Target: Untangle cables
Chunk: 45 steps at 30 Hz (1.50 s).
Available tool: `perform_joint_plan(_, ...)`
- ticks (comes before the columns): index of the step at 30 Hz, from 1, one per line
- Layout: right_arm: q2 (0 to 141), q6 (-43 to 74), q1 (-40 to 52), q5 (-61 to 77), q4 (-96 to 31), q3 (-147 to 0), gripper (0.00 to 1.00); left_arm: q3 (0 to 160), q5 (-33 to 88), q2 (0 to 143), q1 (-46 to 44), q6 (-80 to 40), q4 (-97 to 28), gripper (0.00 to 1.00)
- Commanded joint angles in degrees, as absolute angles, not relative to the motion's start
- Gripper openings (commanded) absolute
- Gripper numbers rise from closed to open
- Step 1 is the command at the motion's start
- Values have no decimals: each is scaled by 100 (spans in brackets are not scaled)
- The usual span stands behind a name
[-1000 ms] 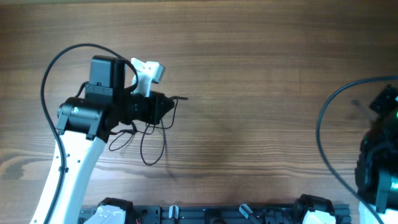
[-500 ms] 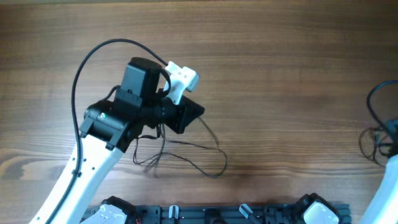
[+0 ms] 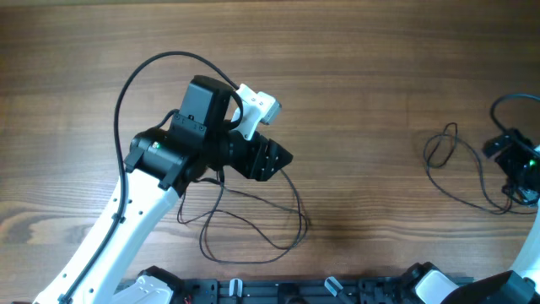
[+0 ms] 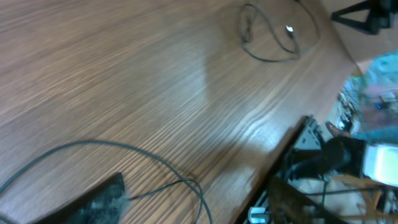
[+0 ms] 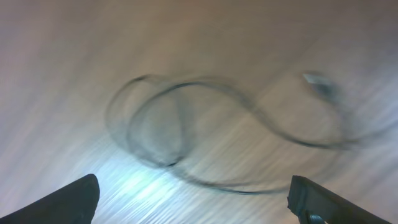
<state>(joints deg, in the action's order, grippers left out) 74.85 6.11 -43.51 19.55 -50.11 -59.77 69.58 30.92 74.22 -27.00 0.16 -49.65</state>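
The bundle has split! One cable now sprawls under the left gripper, grip we can't tell. The other cable lies well apart, by the right gripper, fingers spread wide. Looks nearly untangled.

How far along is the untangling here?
Done: the left cable, under the left gripper, lies far from the right cable, beside the open right gripper. In hand: whether the left gripper holds its cable is unclear. Left: its loops cross each other.

No legible text, label, brand, number or sign found in any of the three views.
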Motion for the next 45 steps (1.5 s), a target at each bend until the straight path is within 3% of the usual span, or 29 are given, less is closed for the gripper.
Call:
perform_joint_plan(1, 7533, -545, -4237, 4018, -5089, -6031, 100, 6934, 2300, 7437, -2624, -652, -4915, 80)
perform_joint_plan(9, 7533, -550, -2200, 4073, -5371, -6014, 100, 6934, 2027, 7437, -1566, -1406, -5043, 85)
perform_joint_plan(13, 7557, -102, -1105, 4071, -5356, -5874, 100, 6934, 1863, 7437, -1393, -1374, -5103, 87)
perform_joint_plan(15, 7557, 178, -486, 4049, -5360, -5837, 100, 6934, 1831, 7437, -1387, -1374, -5103, 100)
perform_joint_plan(21, 7557, 554, 659, 3889, -5363, -5837, 100, 6934, 1831, 7437, -1387, -1376, -5105, 100)
perform_joint_plan(25, 7557, 1984, 1286, 2941, -5332, -5645, 100, 6934, 908, 7437, -1387, -1378, -5212, 100)
perform_joint_plan(29, 7557, 3002, 1852, 2919, -4982, -5028, 100, 6934, -80, 7437, -1385, -1376, -5212, 100)
perform_joint_plan(36, 7555, 5002, 2961, 3212, -4202, -4143, 100, 6934, -139, 7437, -1387, -1376, -5212, 100)
perform_joint_plan(45, 7557, 6440, 4464, 2792, -3022, -3710, 99, 6934, -139, 7437, -1387, -1378, -5210, 100)
